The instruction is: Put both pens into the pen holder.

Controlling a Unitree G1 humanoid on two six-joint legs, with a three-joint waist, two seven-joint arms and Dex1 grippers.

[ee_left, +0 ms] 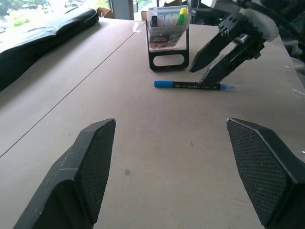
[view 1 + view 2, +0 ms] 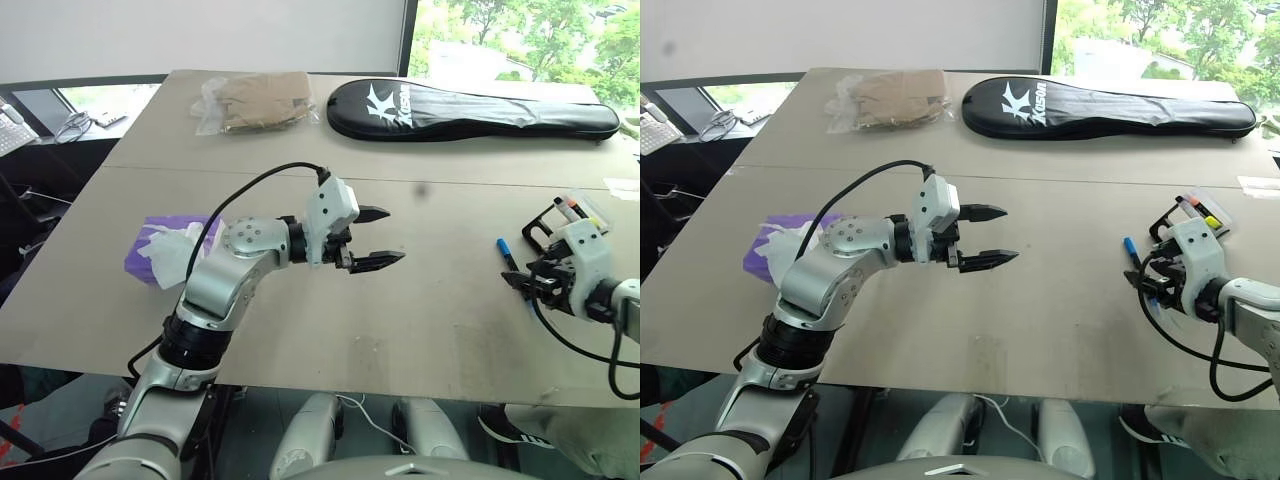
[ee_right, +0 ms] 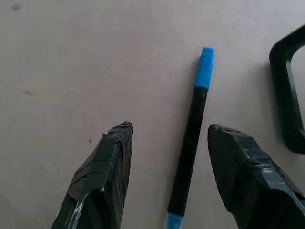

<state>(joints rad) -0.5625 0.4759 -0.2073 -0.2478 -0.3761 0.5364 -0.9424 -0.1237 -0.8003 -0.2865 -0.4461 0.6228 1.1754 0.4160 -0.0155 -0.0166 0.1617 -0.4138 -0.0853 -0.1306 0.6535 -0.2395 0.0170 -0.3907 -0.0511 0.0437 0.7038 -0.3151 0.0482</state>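
Lying flat on the table [image 2: 330, 330], a blue-capped pen [image 3: 190, 138] sits between the two fingers of the right pincer [image 3: 174, 157] — its jaws are spread, one on each side of the barrel, and no contact shows. Just beyond this pincer stands the pen holder [image 1: 167, 36], a clear box on a black frame with markers inside, apart from the pen. The left pincer [image 2: 372, 238] hangs above the table's middle with jaws wide apart, holding nothing — well away from the pen. Behind its arm lies a purple tissue box [image 2: 172, 248]. Far across the table rest a black racket case [image 2: 470, 108] and a plastic bag [image 2: 255, 100].
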